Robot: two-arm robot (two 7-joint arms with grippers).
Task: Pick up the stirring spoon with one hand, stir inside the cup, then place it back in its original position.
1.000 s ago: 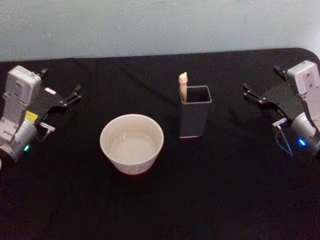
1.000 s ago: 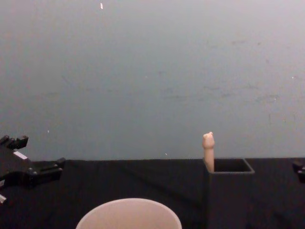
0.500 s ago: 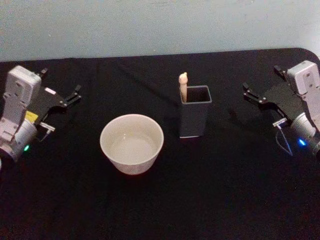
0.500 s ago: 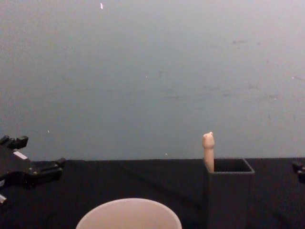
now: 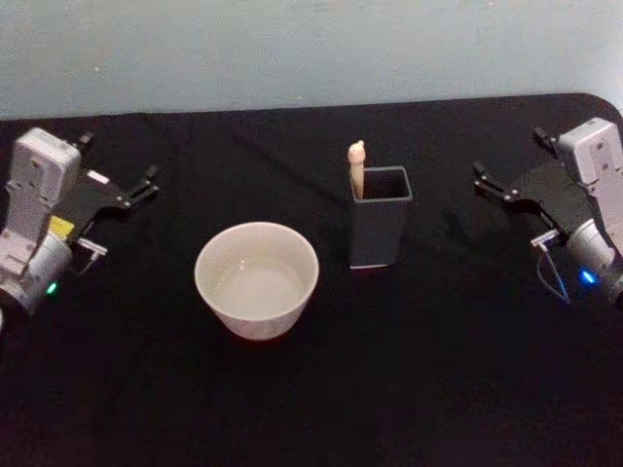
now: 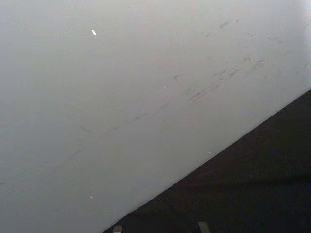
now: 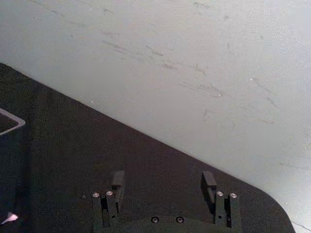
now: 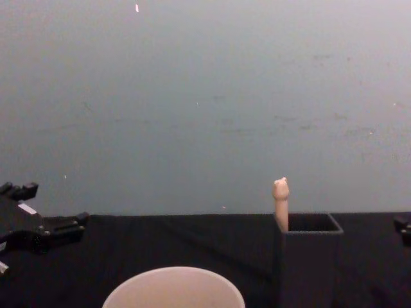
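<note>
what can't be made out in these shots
stirring spoon: stem and bowl hidden inside the dark grey box, head and chest views.
cup: lower part cut off by the chest view's bottom edge.
left gripper: mostly cut off by the left wrist view's bottom edge.

Beyond my left claw [image 5: 115, 162] and my right claw [image 5: 511, 156] stands a plain pale grey-blue wall [image 5: 292, 49], evenly lit, marked with faint scuffs [image 7: 194, 73] and one small white speck [image 8: 136, 8] high up. Under both claws spreads my desk [image 5: 438, 389], matt black all over, its far edge running along the wall. Its corner [image 5: 599, 97] just beyond the right claw is rounded.
</note>
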